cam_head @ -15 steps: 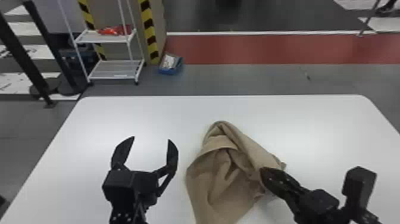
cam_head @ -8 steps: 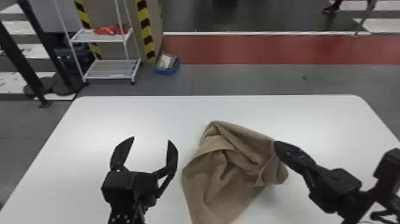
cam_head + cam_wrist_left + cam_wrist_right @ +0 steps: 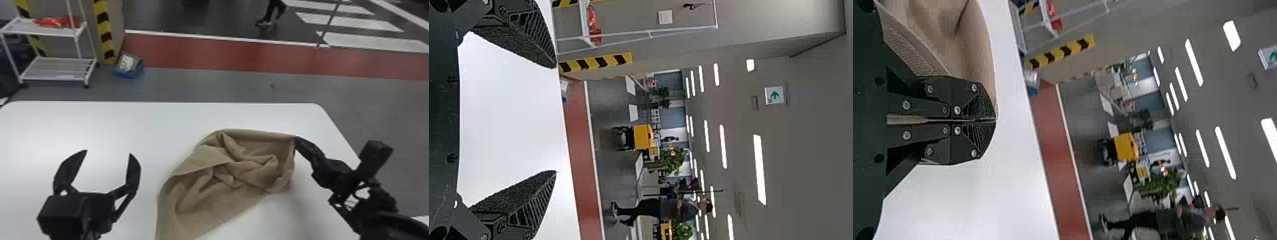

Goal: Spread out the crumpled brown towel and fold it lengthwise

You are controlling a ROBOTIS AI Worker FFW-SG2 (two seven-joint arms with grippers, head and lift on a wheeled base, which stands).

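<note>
The brown towel (image 3: 223,166) lies crumpled on the white table, its far right corner drawn out to my right gripper (image 3: 297,142). In the right wrist view my right gripper (image 3: 994,120) is shut, with the towel (image 3: 943,25) pinched at its fingers and spreading off to one side. My left gripper (image 3: 108,153) stands open left of the towel, apart from it. The left wrist view has my left gripper (image 3: 555,120) with nothing between its spread fingers.
The white table (image 3: 79,124) has its far edge beyond the towel and its right edge close by my right arm. On the floor behind are a white shelf cart (image 3: 51,70) and a blue box (image 3: 127,68).
My right gripper has moved farther out over the table and now has the towel's corner, pulling it out to the right. The left gripper stays open. The head view has turned rightward.
</note>
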